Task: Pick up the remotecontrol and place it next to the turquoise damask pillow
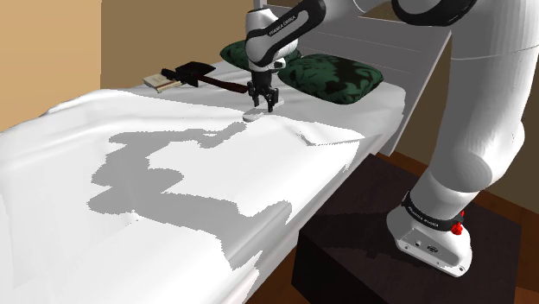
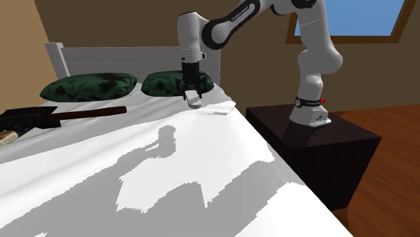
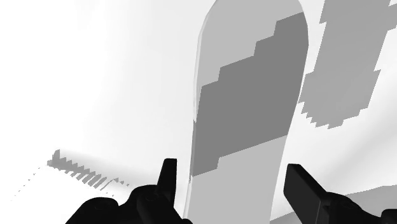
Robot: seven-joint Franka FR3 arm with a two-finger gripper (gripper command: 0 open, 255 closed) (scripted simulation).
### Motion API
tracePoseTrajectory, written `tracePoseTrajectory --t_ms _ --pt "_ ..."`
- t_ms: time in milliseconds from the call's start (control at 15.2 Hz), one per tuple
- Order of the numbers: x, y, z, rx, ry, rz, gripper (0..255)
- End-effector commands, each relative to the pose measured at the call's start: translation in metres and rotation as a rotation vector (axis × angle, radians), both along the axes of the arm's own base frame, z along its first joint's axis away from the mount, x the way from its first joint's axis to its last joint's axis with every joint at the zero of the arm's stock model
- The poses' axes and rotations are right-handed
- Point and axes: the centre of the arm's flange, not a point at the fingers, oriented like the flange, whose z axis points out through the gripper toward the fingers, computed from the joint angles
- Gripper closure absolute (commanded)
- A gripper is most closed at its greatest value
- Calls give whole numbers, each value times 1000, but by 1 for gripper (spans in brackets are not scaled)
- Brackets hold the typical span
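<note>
The remote control [image 3: 245, 108] is a long, flat, pale grey slab lying on the white bed sheet [image 1: 173, 173]. My gripper [image 3: 232, 191] hangs right over it, open, with one black finger on each long side and a thin gap at both. In the shoulder view the gripper [image 1: 263, 102] points down at the remote [image 1: 254, 113], a short way in front of two dark green patterned pillows [image 1: 332, 76] [image 1: 237, 53]. The second exterior view shows the gripper [image 2: 190, 94] above the remote [image 2: 194, 102], close to the nearer pillow [image 2: 171, 83]; the other pillow [image 2: 87, 87] lies further along the headboard.
A dark shovel-like tool with a long handle [image 1: 203, 78] [image 2: 40, 118] and a book [image 1: 158, 82] lie on the bed's far side. The white headboard [image 2: 101, 57] stands behind the pillows. The dark stand [image 2: 316, 141] sits beside the bed edge, on a wooden floor.
</note>
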Motion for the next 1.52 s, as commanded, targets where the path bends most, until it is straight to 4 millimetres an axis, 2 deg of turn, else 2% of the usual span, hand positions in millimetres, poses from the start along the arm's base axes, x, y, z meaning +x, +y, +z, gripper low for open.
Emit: tracePoseTrajectory --t_ms 0,990,1452 --pt "0 0 12 0 0 0 255" --pt "0 0 91 0 0 0 255" --pt "-16 -91 92 0 0 0 255"
